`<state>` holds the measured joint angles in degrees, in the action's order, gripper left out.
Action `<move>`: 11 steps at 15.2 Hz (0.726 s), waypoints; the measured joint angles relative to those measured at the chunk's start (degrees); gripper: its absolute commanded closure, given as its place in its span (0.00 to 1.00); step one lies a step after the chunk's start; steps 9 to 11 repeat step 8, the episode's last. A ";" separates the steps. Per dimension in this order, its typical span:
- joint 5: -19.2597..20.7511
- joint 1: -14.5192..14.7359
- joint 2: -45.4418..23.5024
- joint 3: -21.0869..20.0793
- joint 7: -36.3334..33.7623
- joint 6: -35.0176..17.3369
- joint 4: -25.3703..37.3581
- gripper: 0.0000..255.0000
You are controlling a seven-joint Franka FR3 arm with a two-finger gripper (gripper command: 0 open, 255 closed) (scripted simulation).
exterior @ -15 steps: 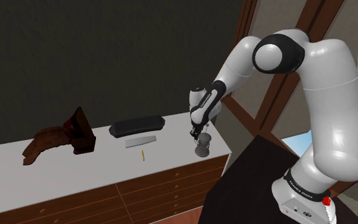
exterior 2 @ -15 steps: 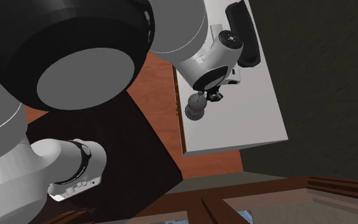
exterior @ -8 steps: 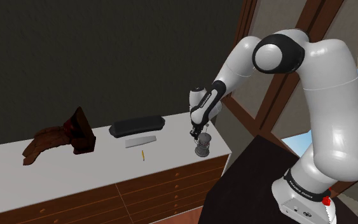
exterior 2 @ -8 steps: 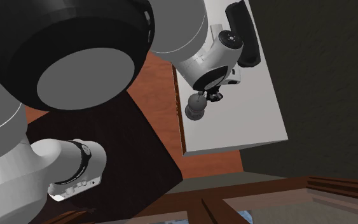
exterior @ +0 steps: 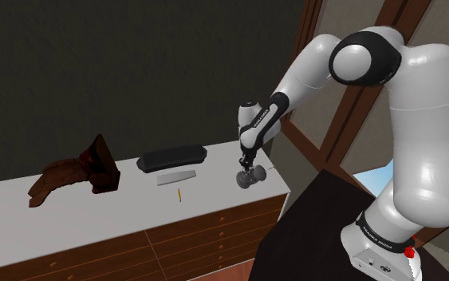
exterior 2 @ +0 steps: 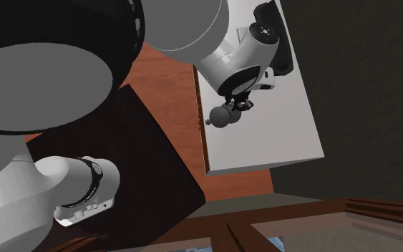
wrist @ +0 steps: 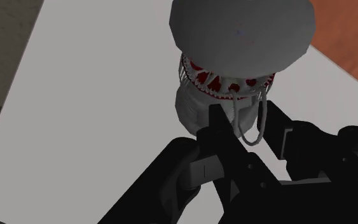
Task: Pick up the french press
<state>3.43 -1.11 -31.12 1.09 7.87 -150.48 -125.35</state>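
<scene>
**Press off the top, hanging by its handle**

Since a moment ago the arm has risen, and the small grey french press with a wire cage and red showing inside (exterior: pixel 247 180) no longer stands upright. It hangs tilted under the black gripper (exterior: pixel 250 167), seemingly clear of the white top (exterior: pixel 119 209) of the wooden drawer chest (exterior: pixel 198 239). In the wrist view the fingers (wrist: pixel 214 125) are clamped on its thin wire handle (wrist: pixel 250 138). We judge the grasp made and the lift begun; more height is what remains. In the shoulder view the top's front edge lies at six o'clock from the press and its side edge at three, both near. The yellow pencil (exterior: pixel 179 194) at nine o'clock and the black oblong pad (exterior: pixel 171 157) at ten lie well apart, so straight up looks open.
</scene>
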 measured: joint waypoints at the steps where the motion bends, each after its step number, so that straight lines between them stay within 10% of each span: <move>1: -0.01 -0.04 0.60 0.00 0.06 0.44 -0.15 1.00; 11: -0.15 -0.04 5.41 -0.10 0.23 4.31 -1.09 1.00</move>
